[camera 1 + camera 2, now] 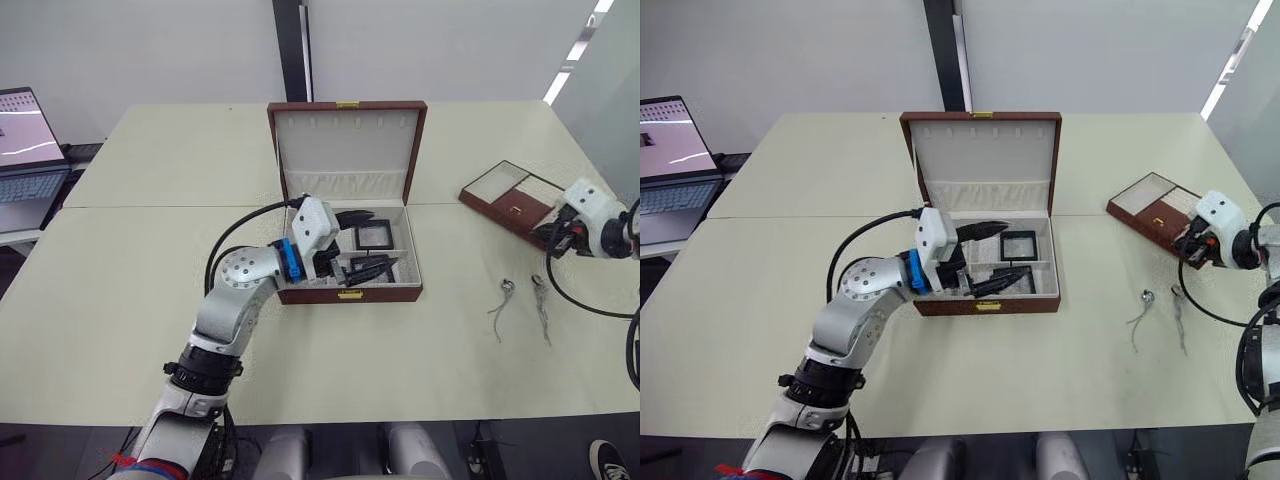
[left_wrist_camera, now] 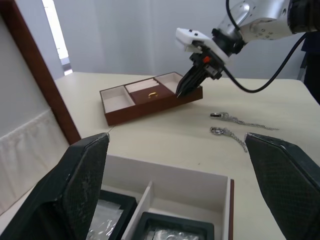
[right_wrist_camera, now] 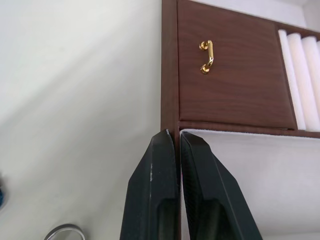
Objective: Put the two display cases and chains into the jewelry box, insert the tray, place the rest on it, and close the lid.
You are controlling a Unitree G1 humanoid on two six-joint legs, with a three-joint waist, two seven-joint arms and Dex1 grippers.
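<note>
Left eye view | left end effector [image 1: 368, 243] spread wide over jewelry box [image 1: 347, 190] | right end effector [image 1: 549, 240] pinching tray [image 1: 512, 201] wall | chains [image 1: 524, 305] beside

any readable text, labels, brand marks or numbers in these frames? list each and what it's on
None readable.
Laptop screen: shows a picture, any text too small to read.
Jewelry box, tray, chains, left gripper, right gripper: no visible lettering or marks.
</note>
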